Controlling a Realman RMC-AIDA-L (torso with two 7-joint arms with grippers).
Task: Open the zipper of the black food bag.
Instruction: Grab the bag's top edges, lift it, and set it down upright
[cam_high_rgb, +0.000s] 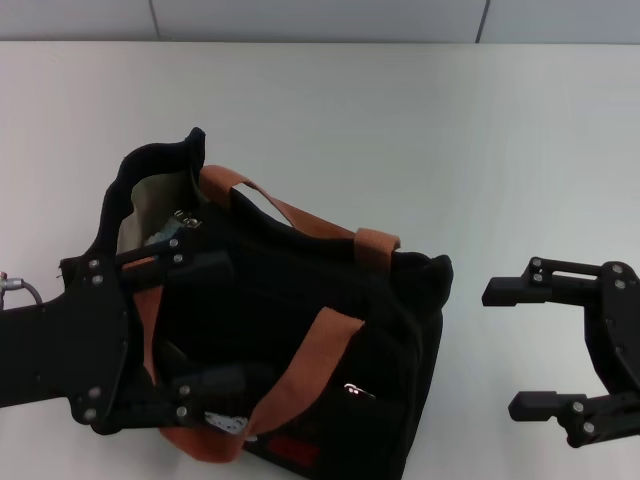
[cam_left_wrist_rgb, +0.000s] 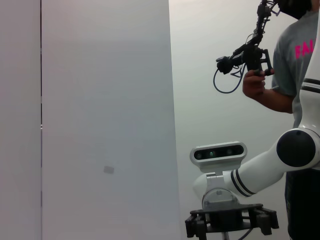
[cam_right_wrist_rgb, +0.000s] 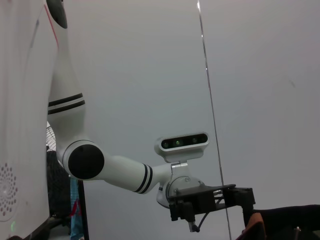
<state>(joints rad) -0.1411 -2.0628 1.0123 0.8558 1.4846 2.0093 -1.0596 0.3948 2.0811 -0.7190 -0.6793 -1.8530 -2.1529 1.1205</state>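
The black food bag (cam_high_rgb: 400, 330) with orange-brown handles (cam_high_rgb: 300, 212) stands on the white table, left of centre in the head view. Its far left end gapes and shows pale beige lining (cam_high_rgb: 150, 200). A small silver piece, seemingly the zipper pull (cam_high_rgb: 186, 217), sits at the edge of that opening. The rest of the zipper is lost in the dark fabric. My left gripper (cam_high_rgb: 250, 322) is open, its two fingers spread over the bag's left part around the near handle (cam_high_rgb: 310, 365). My right gripper (cam_high_rgb: 545, 350) is open above the bare table, right of the bag and apart from it.
A thin silver pull (cam_high_rgb: 355, 390) marks the side pocket on the bag's near face, above a red label (cam_high_rgb: 295, 450). White table (cam_high_rgb: 480, 150) stretches behind and to the right of the bag. A person (cam_left_wrist_rgb: 295, 65) holding a device stands behind the robot.
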